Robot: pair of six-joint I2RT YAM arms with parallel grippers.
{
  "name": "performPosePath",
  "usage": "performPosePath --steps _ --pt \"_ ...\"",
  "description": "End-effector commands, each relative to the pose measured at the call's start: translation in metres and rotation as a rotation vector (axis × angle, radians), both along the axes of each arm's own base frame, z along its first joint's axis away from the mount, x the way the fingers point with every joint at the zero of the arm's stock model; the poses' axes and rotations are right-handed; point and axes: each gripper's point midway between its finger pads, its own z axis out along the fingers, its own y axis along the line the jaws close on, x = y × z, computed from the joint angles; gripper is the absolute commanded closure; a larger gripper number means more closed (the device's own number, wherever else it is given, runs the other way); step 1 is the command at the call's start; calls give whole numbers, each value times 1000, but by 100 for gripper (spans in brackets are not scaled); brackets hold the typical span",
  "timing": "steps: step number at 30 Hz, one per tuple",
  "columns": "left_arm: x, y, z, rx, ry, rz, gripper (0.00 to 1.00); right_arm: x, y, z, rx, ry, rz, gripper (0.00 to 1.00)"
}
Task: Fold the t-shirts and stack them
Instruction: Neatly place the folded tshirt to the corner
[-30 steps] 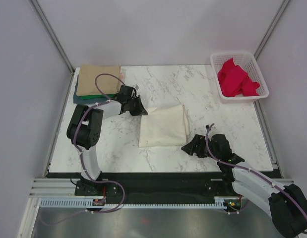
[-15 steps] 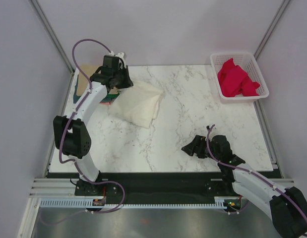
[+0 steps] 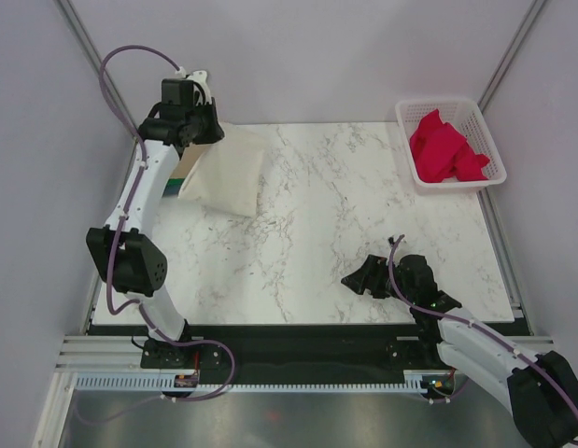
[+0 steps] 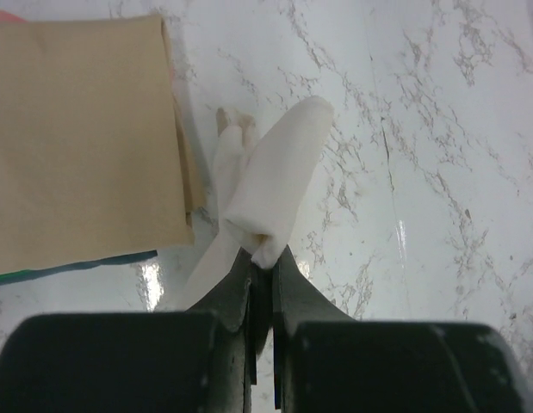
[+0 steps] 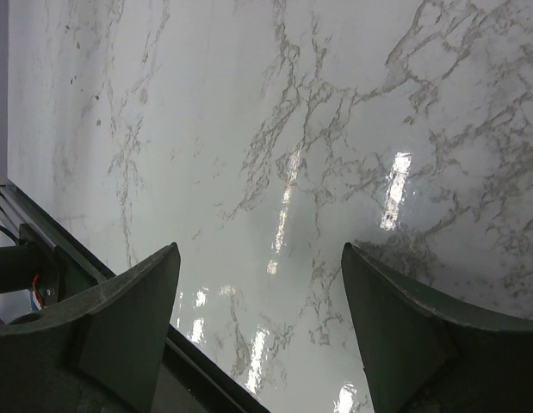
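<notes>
Gleaming between plain grey walls (image 3: pixel 317 56), the veined marble table (image 3: pixel 363 205) has the soft cream t-shirt (image 3: pixel 223 177) hanging above its far left corner, beside the flat tan t-shirt (image 4: pixel 77 129). Your left gripper (image 4: pixel 262 256) is pinching the cream cloth, and your right gripper (image 3: pixel 365 277) is gaping empty near the table's front edge.

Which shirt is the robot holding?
The cream shirt, pinched in the left pincer. The tan one lies flat beside it, and the red cloth sits in the basket.
</notes>
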Motion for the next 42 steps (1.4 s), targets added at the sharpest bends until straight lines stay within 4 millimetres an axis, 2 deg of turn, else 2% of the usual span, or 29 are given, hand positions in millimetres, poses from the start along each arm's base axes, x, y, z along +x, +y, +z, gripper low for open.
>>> performPosePath --steps 1,11,15,18,25,27,28,34,35,37,39,40,41,42 --pt "3 14 75 37 -198 -8 98 2 4 5 14 -40 25 16" --pt "12 33 129 48 -310 25 98 1 5 4 14 -33 31 16" --pt "15 48 143 34 -339 52 98 1 6 3 16 -27 37 16" --pt "17 56 147 23 -345 64 98 0 8 1 14 -16 49 16" --pt "28 62 139 6 -331 57 98 0 9 0 13 -10 57 16" --pt "34 62 130 -2 -312 48 98 0 9 0 13 -11 54 16" --pt "37 76 128 0 -309 71 98 0 9 0 13 -10 54 16" --pt "62 84 95 -14 -248 70 98 0 9 0 15 -10 58 16" --pt "66 89 98 -12 -259 79 98 0 9 0 14 -11 59 16" --pt "77 95 87 -18 -243 90 98 0 9 0 17 -11 57 16" --pt "83 103 90 -21 -259 104 98 0 9 0 16 -9 57 16" --pt "91 106 80 -19 -244 106 98 0 10 0 18 -10 59 16" --pt "94 113 87 -16 -265 118 98 0 10 0 18 -12 59 16" --pt "98 117 84 -14 -266 125 98 -1 10 0 16 -9 59 16"
